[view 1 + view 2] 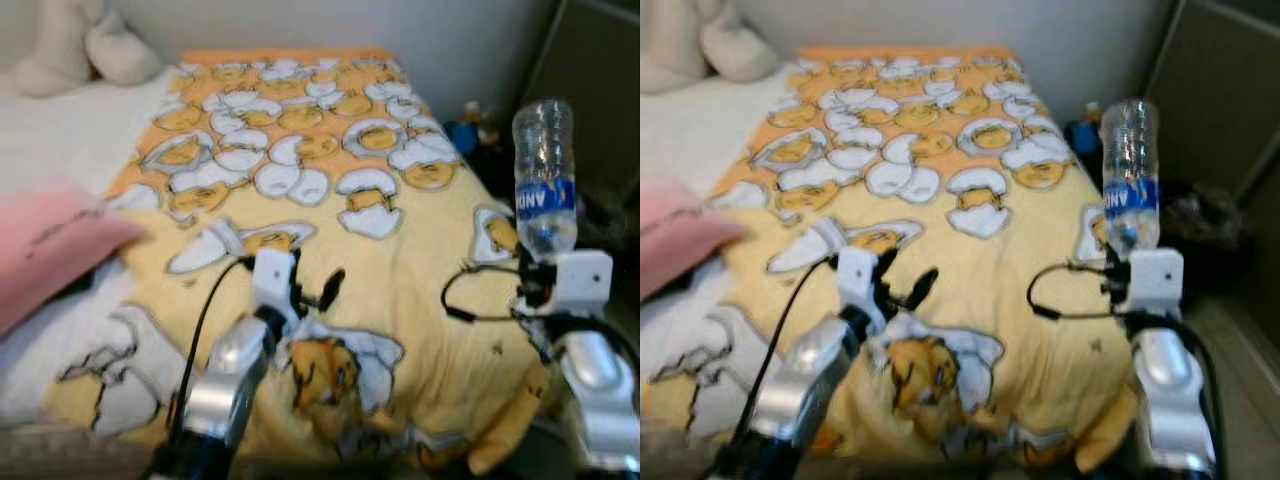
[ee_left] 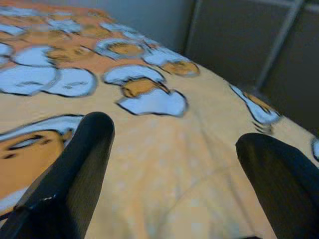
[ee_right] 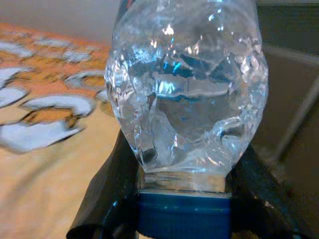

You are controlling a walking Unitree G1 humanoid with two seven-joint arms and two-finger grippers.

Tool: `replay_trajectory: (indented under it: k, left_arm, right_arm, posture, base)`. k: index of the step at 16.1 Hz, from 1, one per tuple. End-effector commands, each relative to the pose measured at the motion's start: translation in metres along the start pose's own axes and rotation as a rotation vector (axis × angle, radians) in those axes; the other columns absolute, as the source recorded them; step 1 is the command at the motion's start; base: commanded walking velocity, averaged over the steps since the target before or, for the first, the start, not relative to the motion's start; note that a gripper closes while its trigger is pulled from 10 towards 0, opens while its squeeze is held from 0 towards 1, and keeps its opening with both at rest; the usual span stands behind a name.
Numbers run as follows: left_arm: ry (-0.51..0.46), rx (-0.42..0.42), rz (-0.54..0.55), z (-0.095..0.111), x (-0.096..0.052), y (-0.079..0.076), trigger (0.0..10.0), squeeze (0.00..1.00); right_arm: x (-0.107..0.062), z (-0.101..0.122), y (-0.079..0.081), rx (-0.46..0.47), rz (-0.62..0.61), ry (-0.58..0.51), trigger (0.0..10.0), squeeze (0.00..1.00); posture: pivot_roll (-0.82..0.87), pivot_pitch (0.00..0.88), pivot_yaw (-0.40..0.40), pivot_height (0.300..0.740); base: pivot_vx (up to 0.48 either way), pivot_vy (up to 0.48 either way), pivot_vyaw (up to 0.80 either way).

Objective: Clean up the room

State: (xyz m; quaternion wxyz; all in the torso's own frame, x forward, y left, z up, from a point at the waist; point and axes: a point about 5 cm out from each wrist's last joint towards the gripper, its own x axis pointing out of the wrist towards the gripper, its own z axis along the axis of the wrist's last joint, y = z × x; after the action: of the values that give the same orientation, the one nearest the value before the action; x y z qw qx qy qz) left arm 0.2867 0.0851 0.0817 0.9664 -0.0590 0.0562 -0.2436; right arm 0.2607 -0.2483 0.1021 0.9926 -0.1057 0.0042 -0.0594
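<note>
Pinching bottle (image 1: 544, 176), right gripper (image 1: 540, 262); left gripper (image 1: 312, 284) spread over blanket (image 1: 420, 300); pillow (image 1: 45, 250) beside.

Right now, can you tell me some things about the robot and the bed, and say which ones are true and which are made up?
1. The right gripper holds a plastic bottle upside down, cap end between the fingers. True.
2. The left gripper is squeezing a sock. False: its fingers are open with nothing between them, above the blanket.
3. The blanket is yellow with egg cartoons. True.
4. The bottle has a red label. False: the label is blue with white letters.
5. A pink pillow lies at the left side of the bed. True.
</note>
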Motion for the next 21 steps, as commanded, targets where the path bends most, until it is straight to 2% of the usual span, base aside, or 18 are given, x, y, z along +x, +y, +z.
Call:
replay_trajectory:
  k: [1,4,8,13,21]
  left_arm:
    - [-0.02,0.039,0.017,0.007,0.002,0.003,10.0,0.0]
    - [-0.035,0.081,0.032,0.017,0.01,0.01,10.0,0.0]
    - [-0.035,0.08,0.008,0.02,0.016,0.006,10.0,0.0]
    - [-0.031,0.06,-0.035,0.021,0.026,-0.001,10.0,0.0]
    - [-0.035,0.022,-0.04,0.018,0.03,-0.005,10.0,0.0]
  right_arm:
    - [0.005,0.003,0.009,0.021,0.03,-0.005,0.0,0.0]
    - [0.007,-0.001,0.021,0.073,0.045,0.009,0.0,0.0]
    - [-0.002,-0.013,0.025,0.126,0.019,0.05,0.0,0.0]
    - [-0.011,-0.017,0.025,0.132,-0.007,0.062,0.0,0.0]
    - [-0.013,-0.02,0.027,0.126,0.001,0.077,0.0,0.0]
  posture:
    - [-0.14,0.0,0.004,0.73]
    - [-0.15,0.0,0.026,0.73]
    - [-0.18,0.0,0.053,0.73]
    - [-0.23,0.0,0.092,0.73]
    - [-0.23,0.0,0.085,0.73]
  base:
    - [0.0,0.0,0.0]
    - [0.0,0.0,0.0]
    - [0.0,0.0,0.0]
    - [0.0,0.0,0.0]
    - [0.0,0.0,0.0]
